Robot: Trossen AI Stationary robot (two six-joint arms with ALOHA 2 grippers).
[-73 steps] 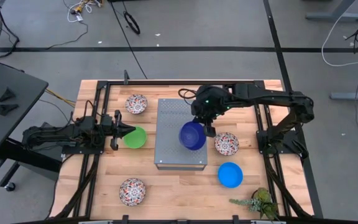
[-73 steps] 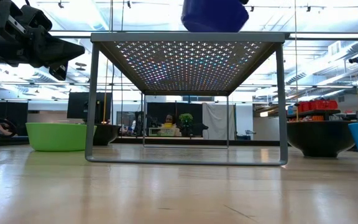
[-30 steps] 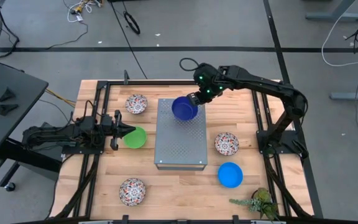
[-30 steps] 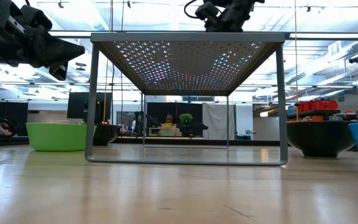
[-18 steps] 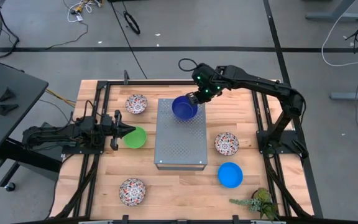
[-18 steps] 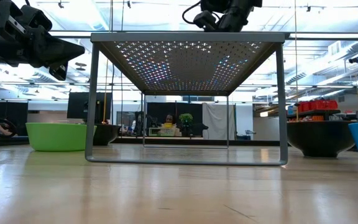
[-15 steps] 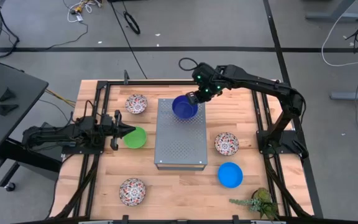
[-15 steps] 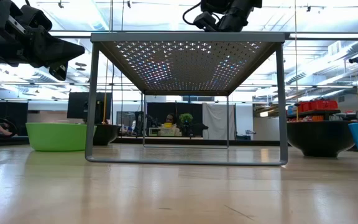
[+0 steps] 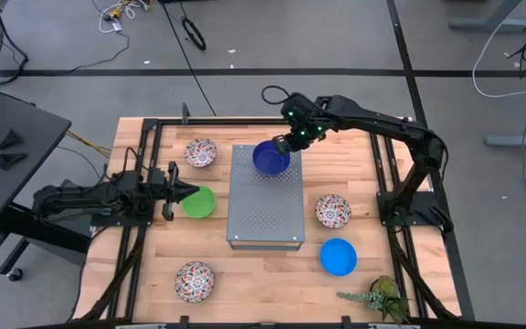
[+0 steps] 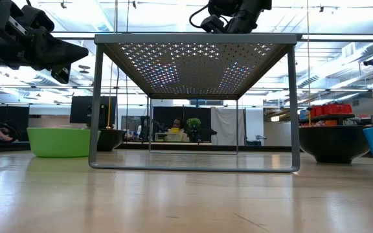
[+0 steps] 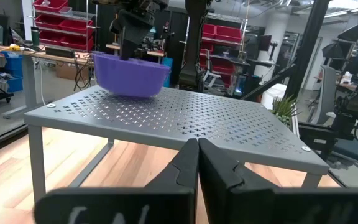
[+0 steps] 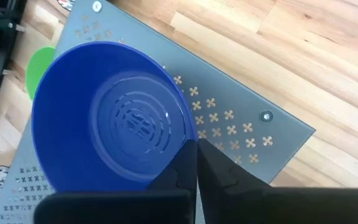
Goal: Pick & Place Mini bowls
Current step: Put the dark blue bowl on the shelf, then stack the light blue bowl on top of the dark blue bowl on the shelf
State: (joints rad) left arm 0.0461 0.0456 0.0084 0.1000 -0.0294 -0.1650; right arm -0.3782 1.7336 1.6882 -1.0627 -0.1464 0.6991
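2 dark jointed arms (image 9: 373,119), black tapered fingers (image 12: 219,174), green lights on right wrist

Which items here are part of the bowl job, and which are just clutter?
Job:
navy bowl, pinched at its rim by the right gripper, on the grey perforated stand
green bowl
bright blue bowl
three floral bowls

Lying about:
small plant
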